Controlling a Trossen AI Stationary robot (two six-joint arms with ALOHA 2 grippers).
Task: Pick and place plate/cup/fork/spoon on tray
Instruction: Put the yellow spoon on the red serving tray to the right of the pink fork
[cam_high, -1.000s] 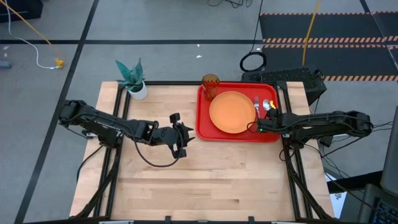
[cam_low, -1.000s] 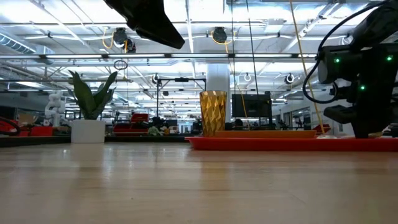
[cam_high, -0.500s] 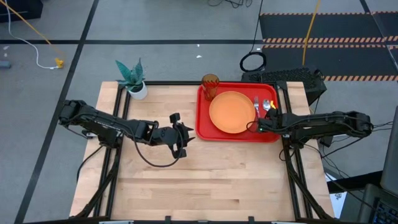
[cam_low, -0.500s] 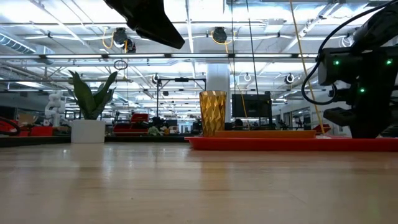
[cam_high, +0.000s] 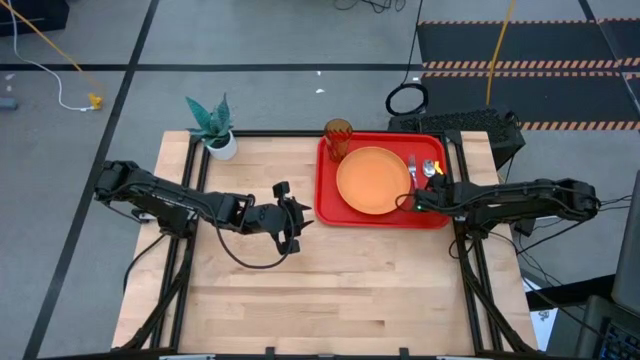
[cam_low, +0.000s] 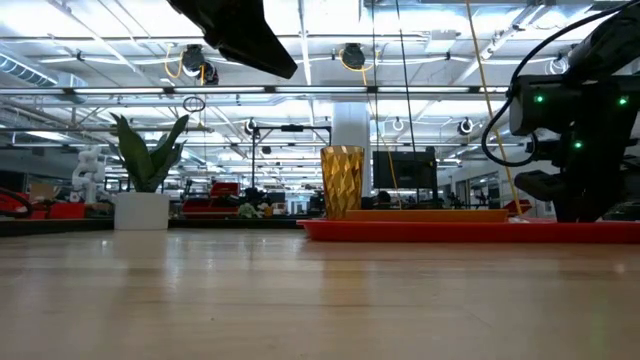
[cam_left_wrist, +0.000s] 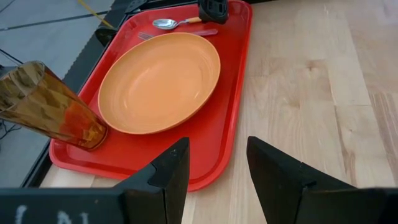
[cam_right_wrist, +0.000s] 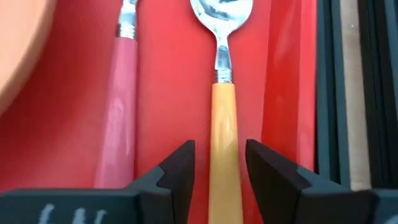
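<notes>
The right tool (cam_right_wrist: 216, 165) sits low over the tray (cam_high: 328, 205), its fingers parted astride the spoon (cam_right_wrist: 221, 93), which lies flat beside the fork (cam_right_wrist: 118, 93). Lifting off crooked could drag the handle and skid it into the fork. The left tool (cam_left_wrist: 214, 168) hangs released over the worktop (cam_high: 350, 290). The fingers do not touch the spoon.

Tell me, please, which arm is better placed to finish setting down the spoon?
The right: its hand is over the tray, open fingers straddling the spoon handle. The left hand waits over bare table.
</notes>
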